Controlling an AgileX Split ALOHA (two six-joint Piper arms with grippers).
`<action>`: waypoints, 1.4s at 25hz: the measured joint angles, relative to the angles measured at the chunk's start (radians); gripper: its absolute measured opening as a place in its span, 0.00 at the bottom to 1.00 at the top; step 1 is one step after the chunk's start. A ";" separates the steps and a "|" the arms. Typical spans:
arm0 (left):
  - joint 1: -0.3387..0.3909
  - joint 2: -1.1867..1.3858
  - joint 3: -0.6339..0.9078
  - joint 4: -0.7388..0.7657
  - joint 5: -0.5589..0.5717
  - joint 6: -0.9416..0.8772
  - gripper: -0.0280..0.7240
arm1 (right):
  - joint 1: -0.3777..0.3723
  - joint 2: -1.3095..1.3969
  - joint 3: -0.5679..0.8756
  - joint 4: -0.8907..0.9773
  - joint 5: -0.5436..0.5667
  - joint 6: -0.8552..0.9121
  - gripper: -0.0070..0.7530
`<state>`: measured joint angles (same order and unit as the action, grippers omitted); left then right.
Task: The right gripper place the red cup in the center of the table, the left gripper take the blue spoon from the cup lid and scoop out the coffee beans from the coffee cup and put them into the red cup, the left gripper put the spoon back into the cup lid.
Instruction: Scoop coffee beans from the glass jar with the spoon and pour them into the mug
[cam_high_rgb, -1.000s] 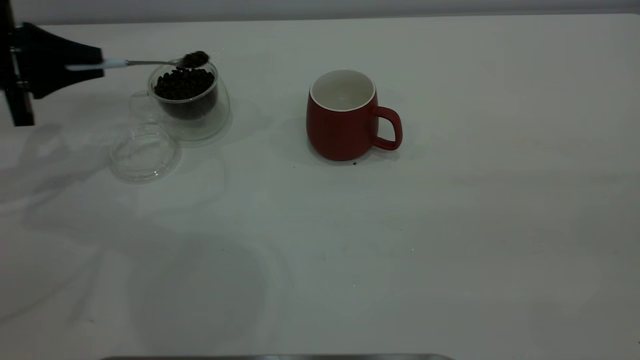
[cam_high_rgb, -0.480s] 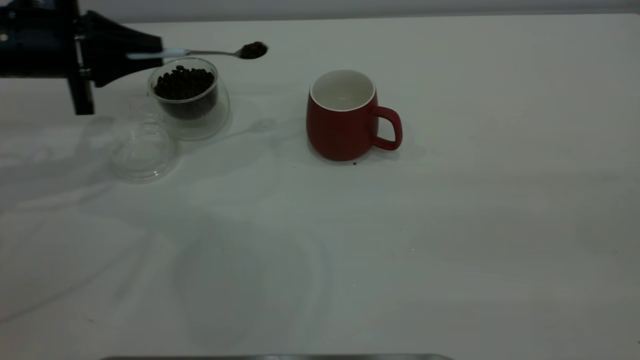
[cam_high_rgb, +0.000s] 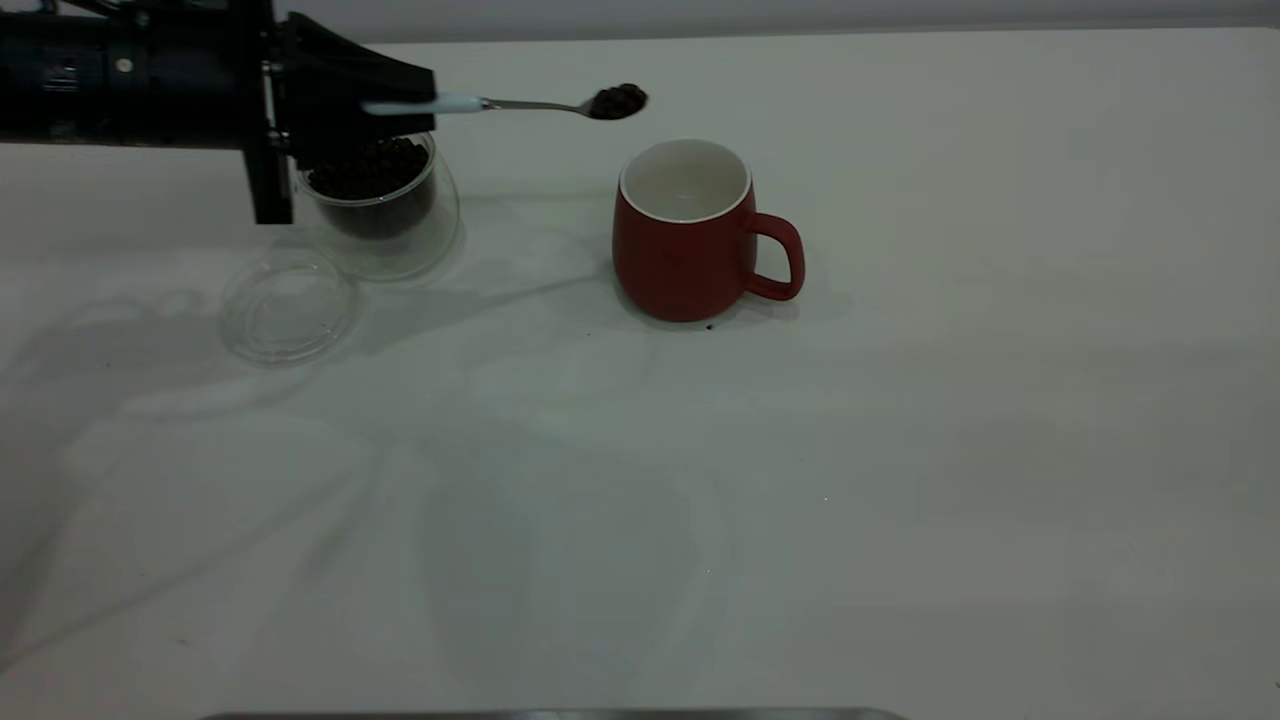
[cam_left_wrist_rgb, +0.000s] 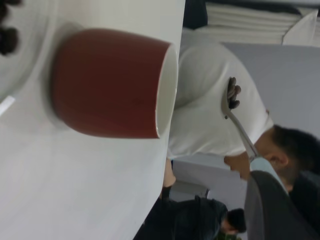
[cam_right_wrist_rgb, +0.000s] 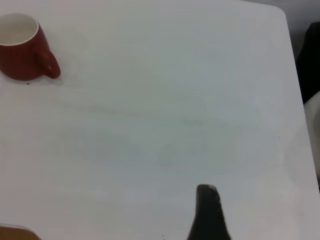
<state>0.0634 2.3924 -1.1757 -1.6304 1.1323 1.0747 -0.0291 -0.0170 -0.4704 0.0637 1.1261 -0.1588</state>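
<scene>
Exterior view showed the left gripper (cam_high_rgb: 400, 103) reaching in from the left edge, above the coffee cup (cam_high_rgb: 380, 205), clenched on the pale handle of the blue spoon (cam_high_rgb: 520, 103). The spoon was held roughly level in the air, its bowl pointing toward the red cup (cam_high_rgb: 690, 235) and carrying a small heap of coffee beans (cam_high_rgb: 617, 100). That bowl hung up and to the left of the red cup's rim, not over its opening. More beans filled the coffee cup, partly hidden behind the gripper. The cup lid (cam_high_rgb: 290, 305) lay flat on the table (cam_high_rgb: 900, 450), just in front of the coffee cup and bare of any spoon. The red cup stood upright near the table's middle, handle toward the right, its white inside empty. A dark speck lay at its base. In the right wrist view, the right gripper (cam_right_wrist_rgb: 210, 212) hovered over bare tabletop well apart from the red cup (cam_right_wrist_rgb: 25, 47); whether it was released or clenched could not be told.
</scene>
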 joint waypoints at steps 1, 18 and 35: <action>-0.008 0.000 0.000 -0.009 0.000 0.000 0.20 | 0.000 0.000 0.000 0.000 0.000 0.000 0.78; -0.059 0.000 0.000 -0.073 -0.064 0.170 0.20 | 0.000 0.000 0.000 0.000 0.000 0.000 0.78; -0.126 0.000 0.000 -0.074 -0.175 0.516 0.20 | 0.000 0.000 0.000 0.000 0.000 0.000 0.78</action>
<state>-0.0626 2.3924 -1.1757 -1.7041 0.9571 1.5906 -0.0291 -0.0170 -0.4704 0.0637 1.1261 -0.1588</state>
